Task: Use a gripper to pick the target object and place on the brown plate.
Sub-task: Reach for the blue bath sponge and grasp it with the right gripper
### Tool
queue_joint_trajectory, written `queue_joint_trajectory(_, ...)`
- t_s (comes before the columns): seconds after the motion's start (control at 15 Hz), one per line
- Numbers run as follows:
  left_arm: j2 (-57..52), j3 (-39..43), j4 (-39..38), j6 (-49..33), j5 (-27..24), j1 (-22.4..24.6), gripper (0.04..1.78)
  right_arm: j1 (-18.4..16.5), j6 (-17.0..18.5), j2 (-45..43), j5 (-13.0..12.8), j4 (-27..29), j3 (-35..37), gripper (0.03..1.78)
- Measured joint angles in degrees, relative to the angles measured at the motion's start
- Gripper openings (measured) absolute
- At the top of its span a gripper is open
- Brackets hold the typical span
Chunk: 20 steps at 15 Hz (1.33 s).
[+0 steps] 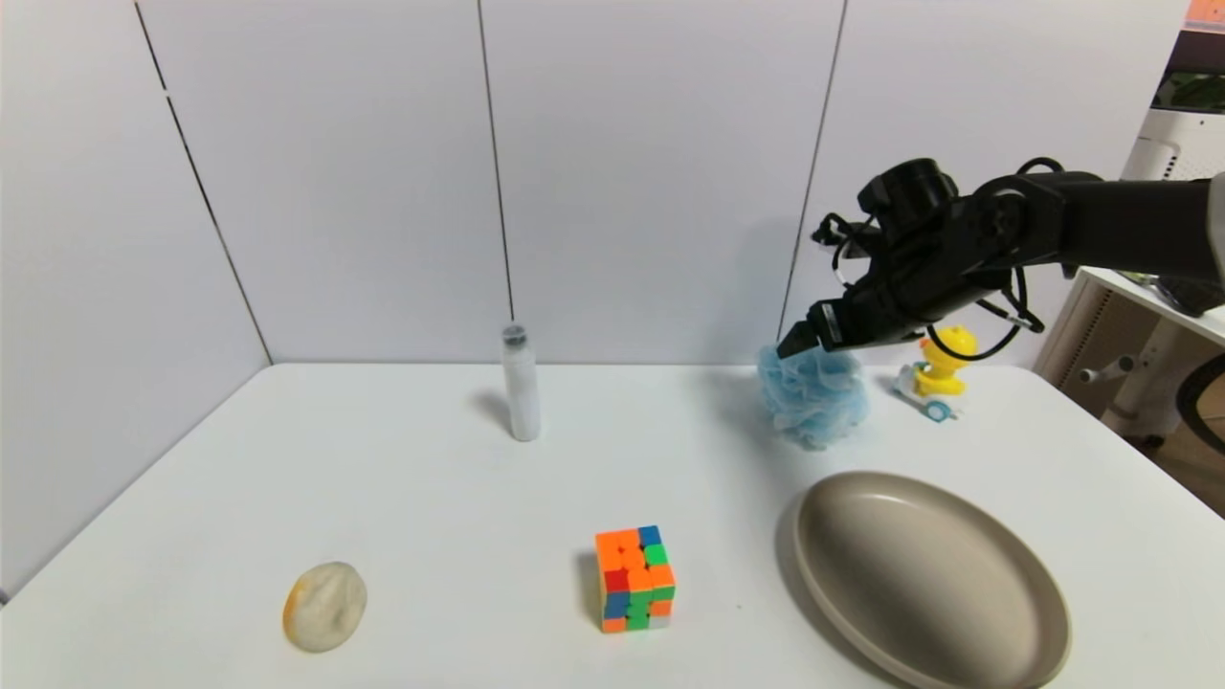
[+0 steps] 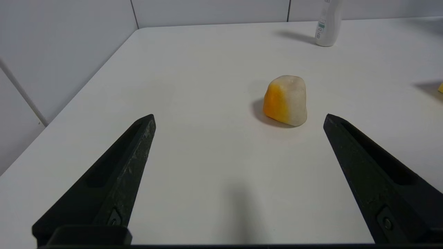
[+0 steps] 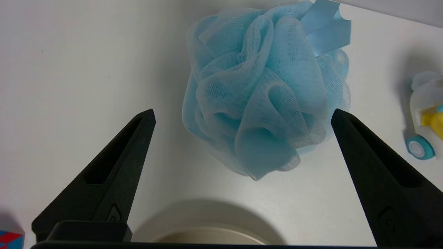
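The light blue mesh bath pouf (image 1: 813,399) sits on the white table at the back right, beyond the brown plate (image 1: 933,584). My right gripper (image 1: 799,342) hovers just above the pouf, open and empty. In the right wrist view the pouf (image 3: 263,90) lies ahead, between the lines of the two spread fingers (image 3: 128,152), and the plate's rim (image 3: 207,238) shows at the near edge. My left gripper (image 2: 238,119) is open and empty over the near left of the table; it is out of sight in the head view.
A yellow duck toy (image 1: 938,368) stands just right of the pouf. A multicoloured puzzle cube (image 1: 634,579) sits front centre. A white bottle (image 1: 520,383) stands at the back centre. A white-and-orange stone (image 1: 325,606) lies front left, also in the left wrist view (image 2: 285,100).
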Motion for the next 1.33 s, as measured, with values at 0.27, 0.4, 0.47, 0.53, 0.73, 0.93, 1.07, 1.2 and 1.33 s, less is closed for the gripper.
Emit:
queue_joint_trajectory(0.27, 0.0, 0.0, 0.0, 0.0, 0.0, 0.0, 1.75, -0.2, -0.2, 3.7, -0.4, -0.7, -1.1, 1.75)
queue_joint_trajectory(0.4, 0.0, 0.0, 0.0, 0.0, 0.0, 0.0, 1.75, -0.4, -0.5, 5.2, -0.6, -1.6, -1.2, 1.75)
queue_joint_trajectory(0.47, 0.0, 0.0, 0.0, 0.0, 0.0, 0.0, 1.75, -0.5, -0.6, 5.9, -0.6, -2.6, -1.3, 1.75)
queue_joint_trajectory(0.53, 0.0, 0.0, 0.0, 0.0, 0.0, 0.0, 1.75, -0.5, -0.7, 6.5, -0.6, -3.7, -1.3, 1.75)
queue_joint_trajectory(0.73, 0.0, 0.0, 0.0, 0.0, 0.0, 0.0, 1.75, -0.3, -1.0, 8.4, -1.1, -6.4, -1.3, 1.75)
queue_joint_trajectory(0.93, 0.0, 0.0, 0.0, 0.0, 0.0, 0.0, 1.75, -0.5, -1.1, 9.9, -1.8, -6.6, -1.4, 1.75)
queue_joint_trajectory(1.07, 0.0, 0.0, 0.0, 0.0, 0.0, 0.0, 1.75, -0.6, -1.3, 10.6, -1.9, -6.6, -1.4, 1.75)
queue_joint_trajectory(1.2, 0.0, 0.0, 0.0, 0.0, 0.0, 0.0, 1.75, -0.6, -1.4, 11.1, -1.9, -6.6, -1.4, 1.66)
queue_joint_trajectory(1.33, 0.0, 0.0, 0.0, 0.0, 0.0, 0.0, 1.75, -0.7, -1.7, 11.4, -1.9, -6.5, -1.4, 1.31)
